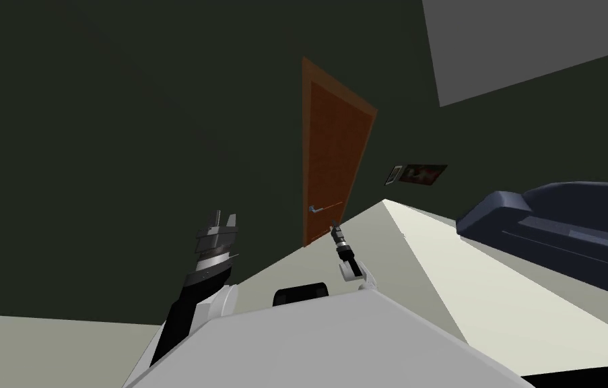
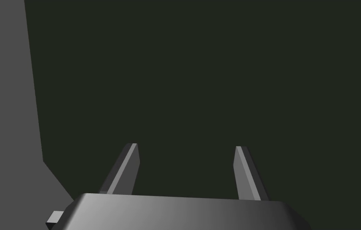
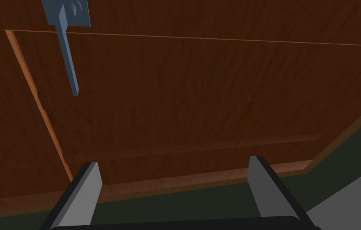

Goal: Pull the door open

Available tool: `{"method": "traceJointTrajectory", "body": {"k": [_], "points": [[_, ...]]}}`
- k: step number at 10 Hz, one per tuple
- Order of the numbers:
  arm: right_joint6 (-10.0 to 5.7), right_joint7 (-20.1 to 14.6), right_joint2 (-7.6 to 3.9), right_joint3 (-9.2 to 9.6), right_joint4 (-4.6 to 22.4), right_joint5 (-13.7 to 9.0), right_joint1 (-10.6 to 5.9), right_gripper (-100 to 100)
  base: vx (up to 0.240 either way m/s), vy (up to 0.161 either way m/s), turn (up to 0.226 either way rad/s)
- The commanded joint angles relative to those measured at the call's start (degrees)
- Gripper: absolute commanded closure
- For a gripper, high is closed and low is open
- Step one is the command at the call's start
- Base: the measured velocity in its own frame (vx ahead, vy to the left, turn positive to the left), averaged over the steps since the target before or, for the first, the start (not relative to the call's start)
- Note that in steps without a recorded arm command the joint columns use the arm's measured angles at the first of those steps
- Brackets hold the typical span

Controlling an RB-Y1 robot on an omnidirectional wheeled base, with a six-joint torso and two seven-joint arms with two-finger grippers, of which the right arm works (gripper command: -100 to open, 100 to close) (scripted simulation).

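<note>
Brown wood-grain door (image 1: 331, 145), framed in a lighter brown trim, stands in the dark green wall (image 1: 127, 135) ahead of the robot and slightly to its right. Its blue-grey lever handle (image 1: 323, 207) sits at the door's left edge in the head view, with the lever pointing across the panel. The right gripper (image 1: 334, 228) is stretched forward and, in the head view, sits just below the handle. In the right wrist view, the right gripper (image 3: 172, 160) faces the door's lower panel with its two fingers (image 3: 82, 191) spread wide and nothing between them. The lever handle (image 3: 67, 52) lies farther up the door, outside the gap and apart from both fingers. The left gripper (image 1: 223, 217) is raised before the bare wall, well apart from the door. In the left wrist view, the left gripper (image 2: 186, 145) likewise has its fingers (image 2: 127, 169) spread and holds nothing. A pale floor (image 1: 470, 283) runs to the base of the wall. A dark blue sofa (image 1: 565, 222) stands to the right, and a small picture frame (image 1: 425, 174) hangs on the wall between it and the door.
</note>
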Motion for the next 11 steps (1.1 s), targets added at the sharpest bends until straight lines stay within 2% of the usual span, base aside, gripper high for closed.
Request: {"method": "traceJointTrajectory", "body": {"k": [1, 2, 3, 8, 9, 11], "points": [[-0.9, -0.4, -0.29, -0.34, 2.9, 0.1, -1.08, -100, 0.027, -0.059, 0.103], [-1.58, -0.8, -0.51, -0.62, 4.8, 0.1, -1.97, -100, 0.031, -0.086, 0.227], [-1.58, -0.8, -0.51, -0.62, 5.3, 0.1, -1.97, -100, 0.023, -0.068, 0.091], [-4.78, -2.4, -1.49, -1.9, 15.4, 0.4, -6.12, -100, 0.033, -0.098, 0.195], [-4.78, -2.4, -1.49, -1.9, 16.1, 0.4, -6.12, -100, 0.028, -0.066, 0.04], [-5.94, -3.0, -1.82, -2.37, 19.9, 0.6, -7.64, -100, 0.032, -0.064, 0.15]]}}
